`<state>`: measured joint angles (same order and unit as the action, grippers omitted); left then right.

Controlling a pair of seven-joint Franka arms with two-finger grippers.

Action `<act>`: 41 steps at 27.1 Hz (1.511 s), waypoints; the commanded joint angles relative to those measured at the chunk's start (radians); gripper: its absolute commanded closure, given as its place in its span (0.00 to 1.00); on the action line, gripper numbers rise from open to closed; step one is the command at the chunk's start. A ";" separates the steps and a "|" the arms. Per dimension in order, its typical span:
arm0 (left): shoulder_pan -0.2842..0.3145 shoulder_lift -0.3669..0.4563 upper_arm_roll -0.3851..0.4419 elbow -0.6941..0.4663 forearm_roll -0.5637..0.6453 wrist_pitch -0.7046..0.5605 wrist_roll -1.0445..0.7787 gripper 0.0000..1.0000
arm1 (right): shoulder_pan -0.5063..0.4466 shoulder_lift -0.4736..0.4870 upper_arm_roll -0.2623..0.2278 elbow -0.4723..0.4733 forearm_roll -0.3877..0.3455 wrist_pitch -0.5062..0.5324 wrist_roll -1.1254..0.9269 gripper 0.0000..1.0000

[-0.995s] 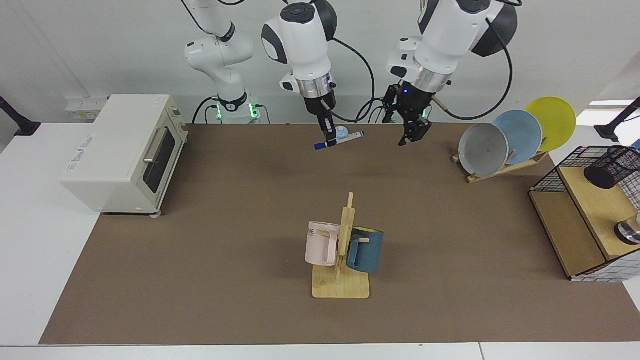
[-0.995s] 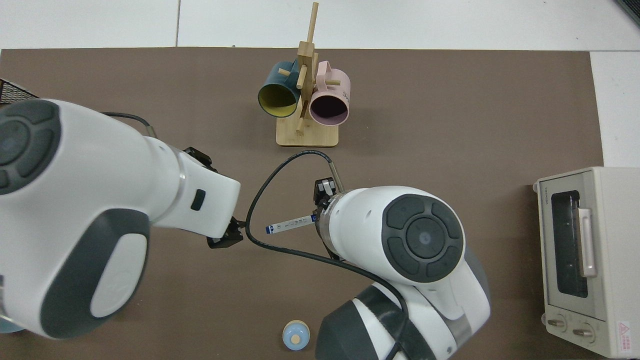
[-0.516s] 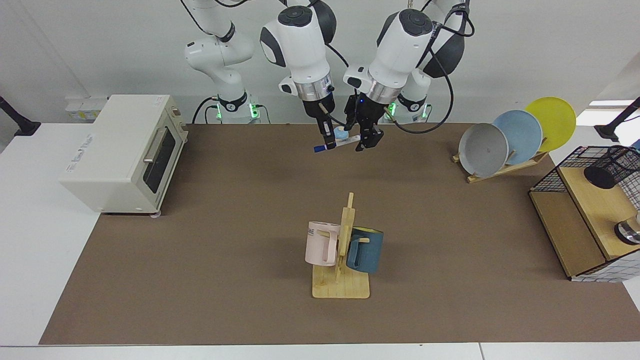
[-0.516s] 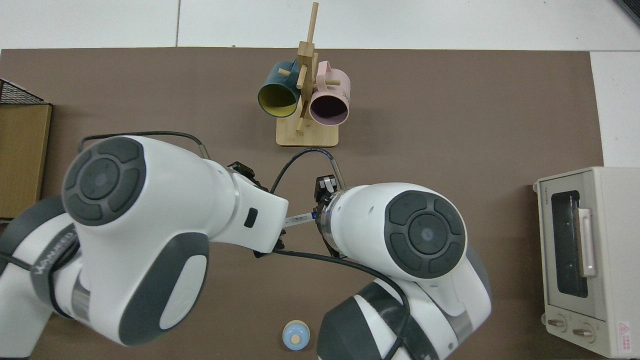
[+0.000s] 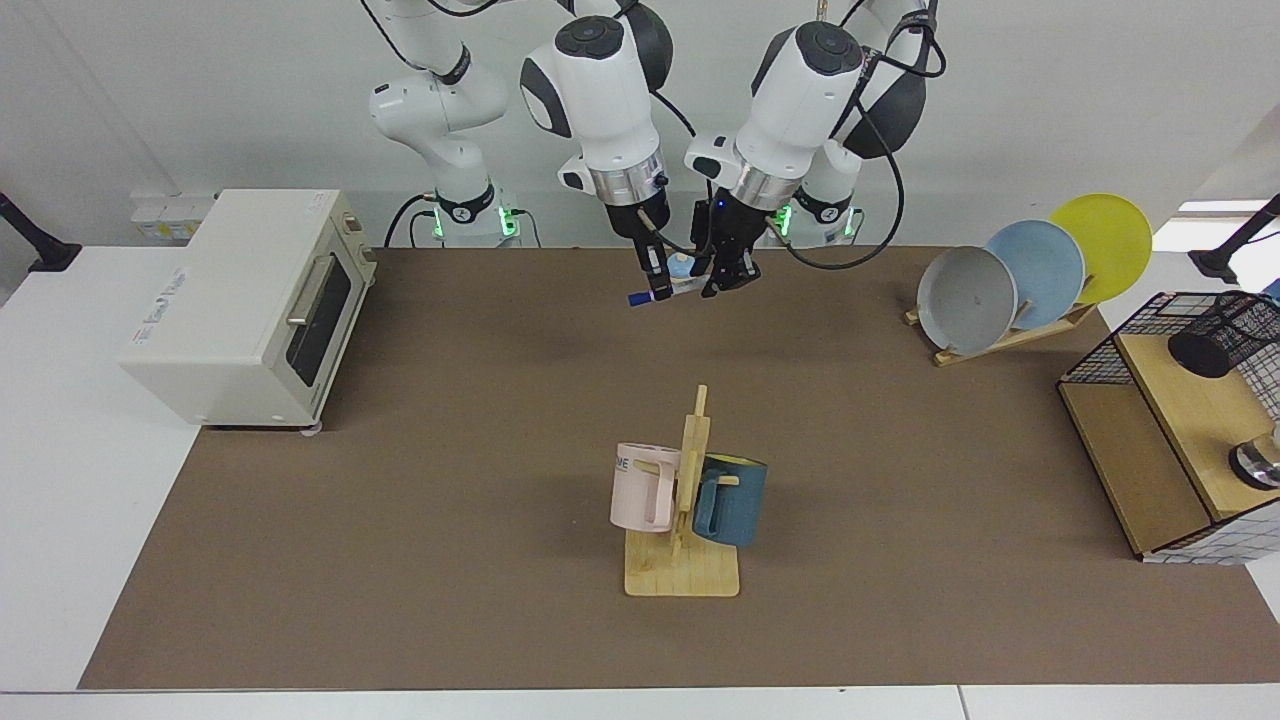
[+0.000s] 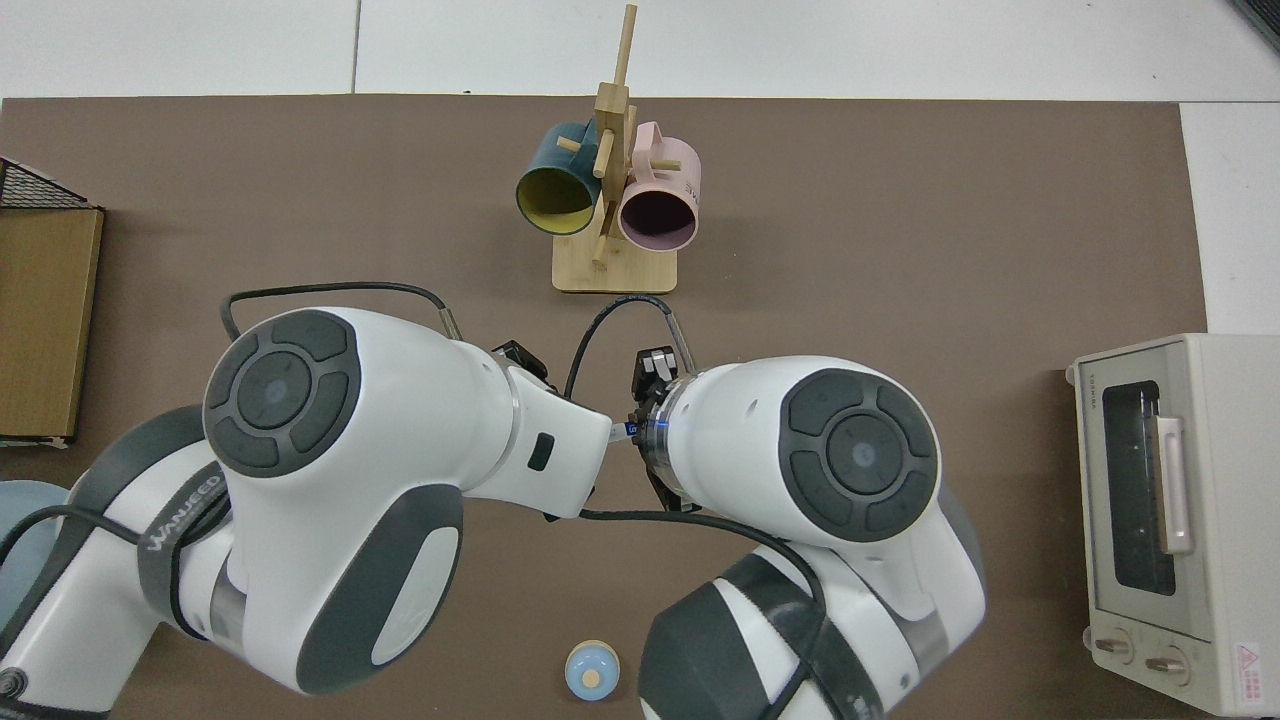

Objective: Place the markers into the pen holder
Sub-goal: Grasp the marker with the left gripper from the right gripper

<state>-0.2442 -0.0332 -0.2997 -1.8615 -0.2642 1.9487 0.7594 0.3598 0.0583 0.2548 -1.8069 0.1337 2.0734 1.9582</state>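
the marker (image 5: 672, 288) is up in the air, far behind the mug stand (image 5: 684, 520). the right hand (image 5: 654, 282) is clamped on it near its blue end. the left hand (image 5: 724, 282) is at the other end, and i cannot tell if it grips. the pen holder (image 5: 1222, 336) sits far off on the wire rack (image 5: 1120, 352), so the drop is still left. the top view hides the hands and marker under the arms, and it does not show the pen holder.
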 commanded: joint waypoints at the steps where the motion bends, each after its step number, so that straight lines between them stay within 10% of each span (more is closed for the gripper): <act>1: -0.020 -0.016 0.014 -0.022 -0.015 0.018 -0.003 0.68 | -0.015 0.011 0.006 0.012 0.018 0.017 0.008 1.00; 5: -0.020 -0.016 0.014 -0.022 -0.015 0.012 0.000 1.00 | -0.016 0.011 0.006 0.012 0.017 0.016 0.008 1.00; 16: -0.018 -0.017 0.014 -0.024 -0.015 0.003 -0.006 1.00 | -0.018 0.011 0.000 0.012 0.023 0.016 0.004 0.95; 22: -0.017 -0.017 0.014 -0.024 -0.015 0.001 -0.006 1.00 | -0.051 0.002 -0.006 0.012 0.119 0.017 -0.062 0.55; 26: -0.012 -0.017 0.016 -0.022 -0.010 -0.013 -0.006 1.00 | -0.058 -0.003 -0.008 0.012 0.127 0.017 -0.084 0.01; 41: -0.003 -0.020 0.025 -0.019 0.118 -0.080 -0.041 1.00 | -0.252 -0.057 -0.014 0.014 0.098 -0.223 -0.936 0.01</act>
<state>-0.2438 -0.0347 -0.2817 -1.8657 -0.2207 1.9109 0.7391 0.1692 0.0329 0.2354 -1.7933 0.2299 1.9421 1.3728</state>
